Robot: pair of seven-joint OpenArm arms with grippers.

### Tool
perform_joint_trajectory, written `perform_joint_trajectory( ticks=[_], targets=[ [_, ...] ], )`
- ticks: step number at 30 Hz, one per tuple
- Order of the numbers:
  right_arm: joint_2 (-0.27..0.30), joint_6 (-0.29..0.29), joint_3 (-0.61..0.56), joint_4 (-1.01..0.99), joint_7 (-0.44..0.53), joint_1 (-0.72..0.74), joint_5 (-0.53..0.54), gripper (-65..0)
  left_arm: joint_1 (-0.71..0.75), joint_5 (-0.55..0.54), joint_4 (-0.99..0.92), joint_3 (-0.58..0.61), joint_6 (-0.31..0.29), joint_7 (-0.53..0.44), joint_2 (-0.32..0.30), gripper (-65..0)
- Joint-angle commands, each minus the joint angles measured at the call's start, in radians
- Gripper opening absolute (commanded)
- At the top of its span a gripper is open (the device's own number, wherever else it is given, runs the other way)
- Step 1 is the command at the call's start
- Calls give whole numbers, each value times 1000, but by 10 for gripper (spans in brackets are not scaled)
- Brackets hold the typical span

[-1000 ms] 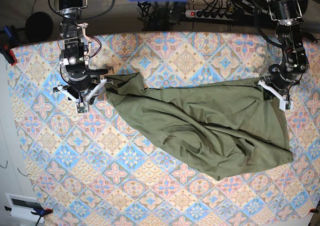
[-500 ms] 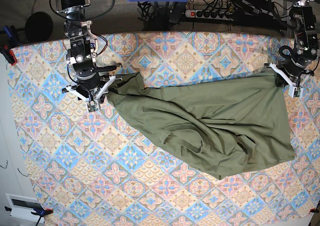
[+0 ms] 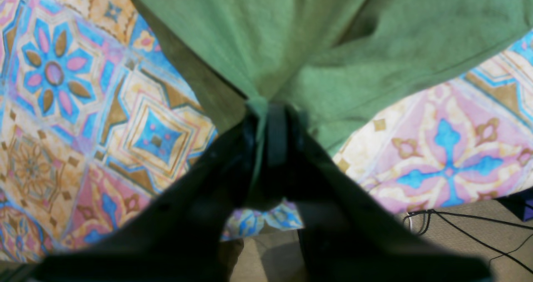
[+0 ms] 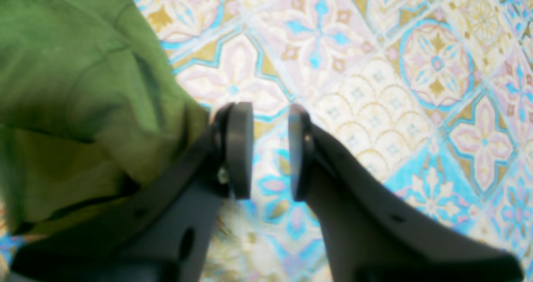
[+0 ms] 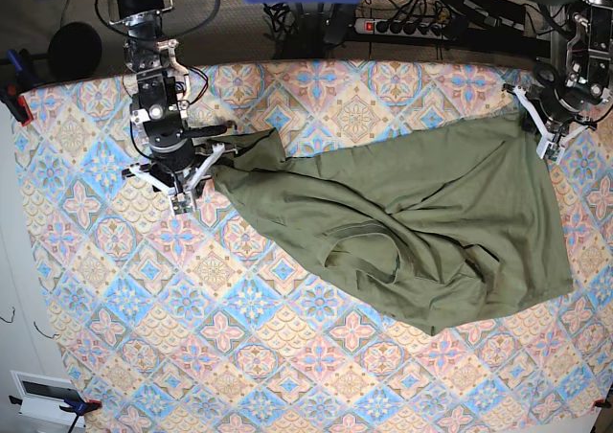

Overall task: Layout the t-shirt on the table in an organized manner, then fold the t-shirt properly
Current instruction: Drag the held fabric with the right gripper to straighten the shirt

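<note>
The olive-green t-shirt (image 5: 412, 232) lies rumpled and slantwise across the table (image 5: 287, 356), stretched between the two arms, with its widest part sagging toward the near edge and a loose fold near its middle. The left gripper (image 3: 266, 119) sits at the far corner of the cloth by the table's back edge; in the left wrist view its two dark fingers (image 3: 277, 136) stand almost together with a thin pinch of green fabric caught between their tips, and the shirt fans out from that pinch away from the fingers, lifted a little off the patterned cloth just ahead of them. Behind this gripper the table edge ends, and bare floor with black cables (image 3: 466, 228) shows below. The right gripper (image 4: 270, 148) hovers at the opposite end of the garment. In the right wrist view its narrow fingertips (image 4: 239, 148) stand apart with a clear gap, and only the pink, blue and cream tile pattern (image 4: 374, 86) shows through that gap; nothing is held. The bunched end of the shirt lies just beside the outer face of one finger, pressed up against it or nearly so, while the table on the other finger's side is bare pattern. In the base view this gripper points down at the table right at the shirt's crumpled tip.
</note>
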Motion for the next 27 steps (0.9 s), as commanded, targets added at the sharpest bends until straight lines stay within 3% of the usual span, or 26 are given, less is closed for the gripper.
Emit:
perform_joint_trajectory(
  ticks=[1, 4, 9, 13, 27],
  targets=[
    [4, 1, -20, 21, 19, 11, -1, -506, -1, 1, 9, -9, 4, -9, -21, -532],
    [6, 1, -77, 21, 19, 11, -1, -471, 5, 1, 8, -10, 4, -3, -21, -473],
    [6, 1, -106, 21, 19, 12, -1, -386, 14, -3, 9, -15, 4, 110, -25, -340],
    [6, 1, -106, 18, 19, 20, 0, -360, 19, -7, 9, -15, 4, 112, -21, -254],
    [8, 1, -165, 64, -27, 54, -1, -358, 14, -7, 9, -16, 2, 112, 10, -248]
  ],
)
